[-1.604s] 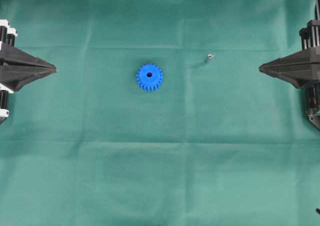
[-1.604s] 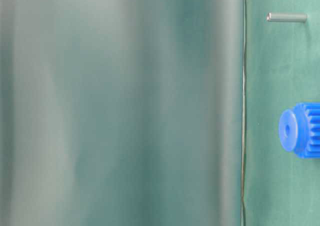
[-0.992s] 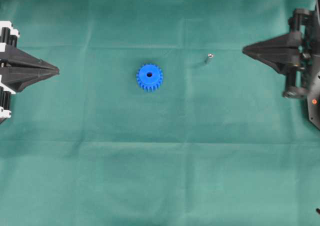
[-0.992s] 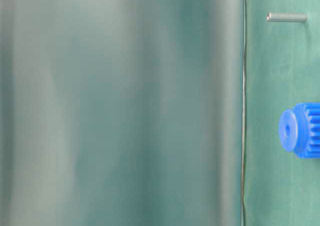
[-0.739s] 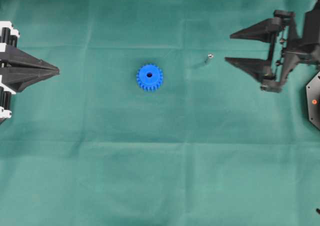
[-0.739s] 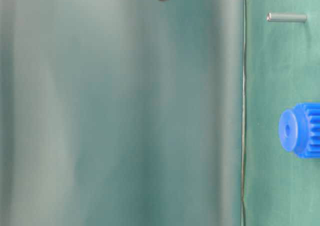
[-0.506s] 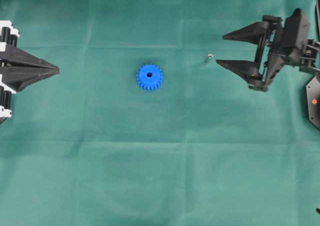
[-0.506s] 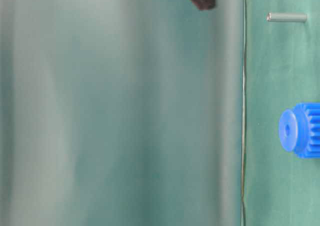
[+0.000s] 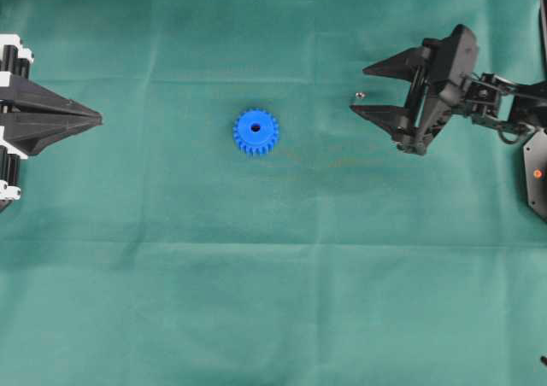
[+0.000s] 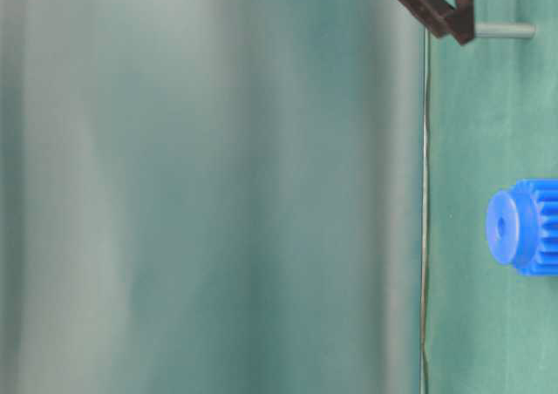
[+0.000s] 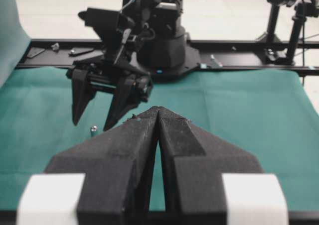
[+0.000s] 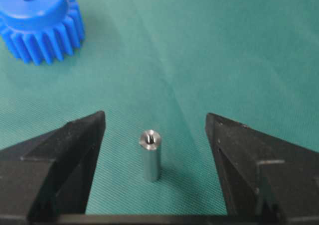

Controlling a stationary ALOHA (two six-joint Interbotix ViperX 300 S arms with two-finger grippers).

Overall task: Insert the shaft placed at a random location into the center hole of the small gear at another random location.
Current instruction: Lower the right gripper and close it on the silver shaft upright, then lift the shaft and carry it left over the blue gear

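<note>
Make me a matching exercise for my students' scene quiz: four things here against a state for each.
Things:
1. shaft
2. small gear
3. left hand
4. right hand

States:
A. shut, at the table's edge
B. open, fingers either side of the pin
C. standing upright on the cloth
D. lying flat, hole facing up

Pairs: 1-C, 2-D, 3-A, 4-B

In the table-level view, the bright blue toothed plastic gear [image 10: 526, 227] is cut off by the right edge; the black right end effector [image 10: 436, 6] hides one end of the thin silvery metal shaft [image 10: 507, 30].
</note>
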